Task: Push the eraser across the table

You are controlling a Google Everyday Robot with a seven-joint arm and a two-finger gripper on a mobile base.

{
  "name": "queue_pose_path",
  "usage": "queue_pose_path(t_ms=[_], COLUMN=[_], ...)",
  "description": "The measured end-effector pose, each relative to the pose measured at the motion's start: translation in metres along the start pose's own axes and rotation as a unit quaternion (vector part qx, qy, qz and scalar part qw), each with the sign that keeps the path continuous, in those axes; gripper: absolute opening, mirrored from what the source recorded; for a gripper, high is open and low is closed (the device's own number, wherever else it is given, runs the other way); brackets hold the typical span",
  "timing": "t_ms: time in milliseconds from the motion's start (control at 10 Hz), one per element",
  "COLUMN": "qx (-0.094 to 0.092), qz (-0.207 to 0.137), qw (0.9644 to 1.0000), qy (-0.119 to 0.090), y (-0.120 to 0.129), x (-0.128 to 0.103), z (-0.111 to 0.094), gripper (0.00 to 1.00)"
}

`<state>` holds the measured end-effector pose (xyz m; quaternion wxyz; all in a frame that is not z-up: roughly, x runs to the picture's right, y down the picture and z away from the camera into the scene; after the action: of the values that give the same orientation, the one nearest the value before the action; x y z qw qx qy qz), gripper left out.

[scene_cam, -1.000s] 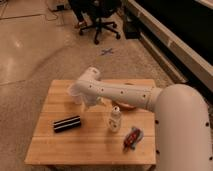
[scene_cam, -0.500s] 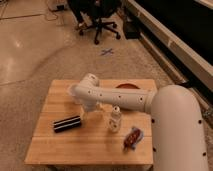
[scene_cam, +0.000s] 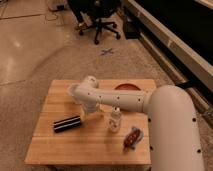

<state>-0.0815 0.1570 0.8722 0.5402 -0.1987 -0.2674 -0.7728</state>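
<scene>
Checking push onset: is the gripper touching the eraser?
Cannot tell. In the camera view the gripper sits beside one end of the eraser, but the arm hides the meeting point.

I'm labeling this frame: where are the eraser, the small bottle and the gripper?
eraser [scene_cam: 67, 123], camera view, middle of its striped top.
small bottle [scene_cam: 115, 121], camera view, its body.
gripper [scene_cam: 90, 111], camera view, its lower end, between eraser and small bottle.

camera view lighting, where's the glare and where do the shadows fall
Camera view: the polished floor shines brightest at the upper left, and the far right background is dark. The table is lit evenly and warmly. A soft shadow sits under the arm, around the end effector, which hangs just right of the eraser.
</scene>
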Motion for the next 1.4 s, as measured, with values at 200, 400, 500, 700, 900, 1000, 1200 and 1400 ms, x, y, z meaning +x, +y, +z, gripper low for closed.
queue_pose_path(t_ms=[200,400,500,700,900,1000,1200,1400], qx=[0.004,0.010,0.014,0.023,0.029,0.033,0.043,0.054], qz=[-0.003,-0.009,-0.012,-0.023,-0.033,-0.040,-0.056,-0.071], qw=[1.0000,0.9999,0.9998,0.9995,0.9990,0.9986,0.9975,0.9960], qy=[-0.003,-0.004,-0.004,-0.004,-0.005,-0.007,-0.008,-0.005], y=[-0.008,-0.021,-0.027,-0.043,-0.055,-0.063,-0.082,-0.099], x=[-0.001,-0.001,-0.001,0.002,0.003,0.005,0.009,0.014], z=[0.002,0.001,0.000,-0.002,0.000,0.002,0.002,-0.003], gripper=[0.80,0.80,0.80,0.80,0.80,0.80,0.80,0.80])
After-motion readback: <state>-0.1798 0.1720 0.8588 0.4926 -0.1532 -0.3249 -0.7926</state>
